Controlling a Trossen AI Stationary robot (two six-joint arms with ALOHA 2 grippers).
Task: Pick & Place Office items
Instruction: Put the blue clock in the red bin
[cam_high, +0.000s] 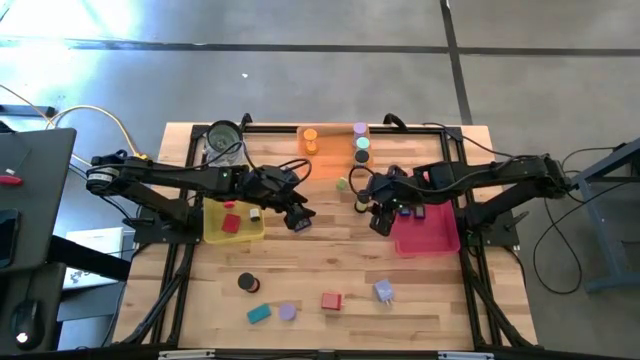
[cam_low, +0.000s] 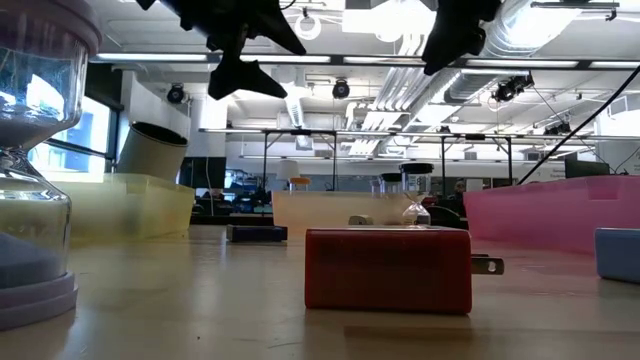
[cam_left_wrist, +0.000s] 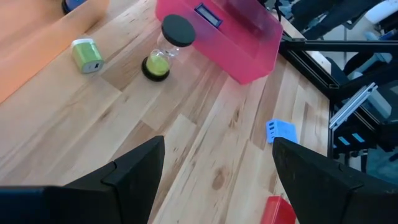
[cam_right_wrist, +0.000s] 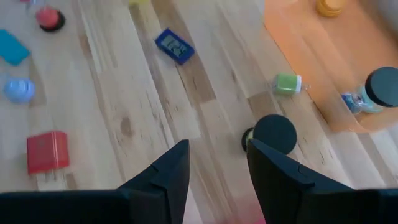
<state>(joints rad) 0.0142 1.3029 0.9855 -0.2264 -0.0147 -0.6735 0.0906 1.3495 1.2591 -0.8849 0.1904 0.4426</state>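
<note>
Red block (cam_low: 388, 268) lies near, unsorted, beside other loose pieces on the table (cam_high: 330, 260); some already sit in trays. Left gripper (cam_high: 297, 220) and right gripper (cam_high: 381, 221) hover part-open, empty.

Black-capped hourglass (cam_right_wrist: 47, 151) beside part-open, empty right hand (cam_right_wrist: 217, 168)

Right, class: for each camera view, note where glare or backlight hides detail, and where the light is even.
High view: a bright glare patch on the floor; the table is evenly lit. Low view: the ceiling lights leave the left gripper and right gripper as dark silhouettes. Wrist views: even light on the wood, no glare.
</note>
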